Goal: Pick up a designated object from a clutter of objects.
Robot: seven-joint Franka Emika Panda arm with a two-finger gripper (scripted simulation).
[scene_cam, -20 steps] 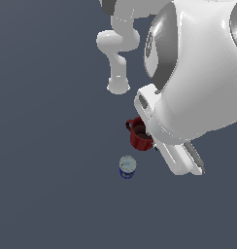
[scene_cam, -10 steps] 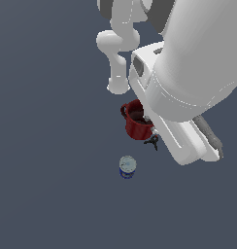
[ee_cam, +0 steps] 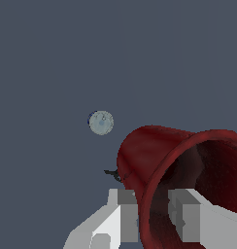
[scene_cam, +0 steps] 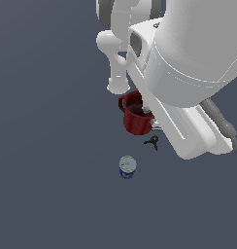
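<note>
The red mug (scene_cam: 136, 118) was held above the dark grey bench (scene_cam: 47, 146). In the exterior view it was tilted, its dark opening turned up toward the white arm (scene_cam: 188, 63), and its handle pointed to the exterior view's left.

The hand (ee_cam: 152, 214) was closed on the mug's rim. In the wrist view one finger (ee_cam: 123, 214) lay against the outside of the red wall and the other finger (ee_cam: 188, 219) was inside the dark opening, so the wall was pinched between them. In the exterior view the white hand showed below the arm, with its fingertips partly seen.

A small black clamp (scene_cam: 152, 141) lay on the bench just beside the mug, on the side toward the exterior view's right and a little nearer to the camera. In the wrist view only a part of it (ee_cam: 112, 173) showed from behind the mug.

The blue can (scene_cam: 127, 167) with a pale top stood upright, clearly apart from the mug and nearer to the exterior camera than the clamp. In the wrist view its round top (ee_cam: 101, 122) was seen beyond the mug.
</note>
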